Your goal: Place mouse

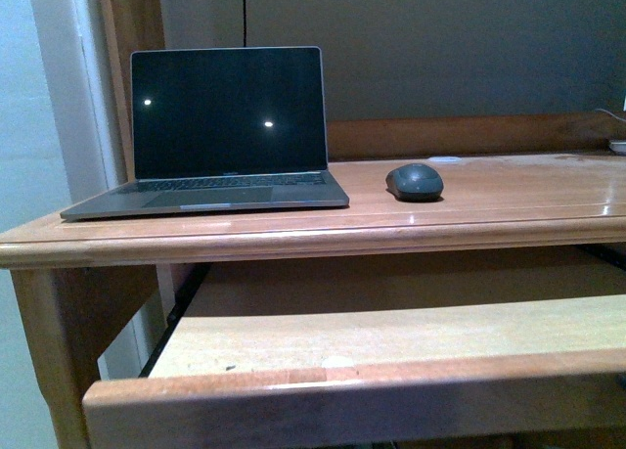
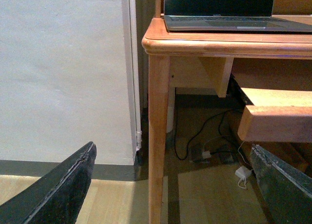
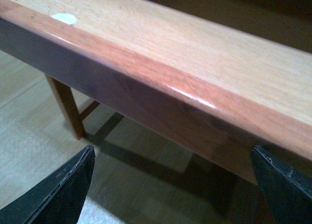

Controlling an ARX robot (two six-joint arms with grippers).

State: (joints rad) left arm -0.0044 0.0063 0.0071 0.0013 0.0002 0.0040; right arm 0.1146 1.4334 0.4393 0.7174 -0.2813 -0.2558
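mouse [image 1: 415,181] on desk [image 1: 509,200], right of laptop [image 1: 227,126] | our left gripper [image 2: 173,185] and right gripper [image 3: 173,185] gape empty, well below it

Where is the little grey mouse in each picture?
Front view: the mouse sits on the desk top, right of the open laptop.
Left wrist view: the mouse is not in it; only the laptop's front edge and the desk corner show.
Right wrist view: not in it.
Shared landmark: the pull-out keyboard shelf below the desk top, seen in all three views.
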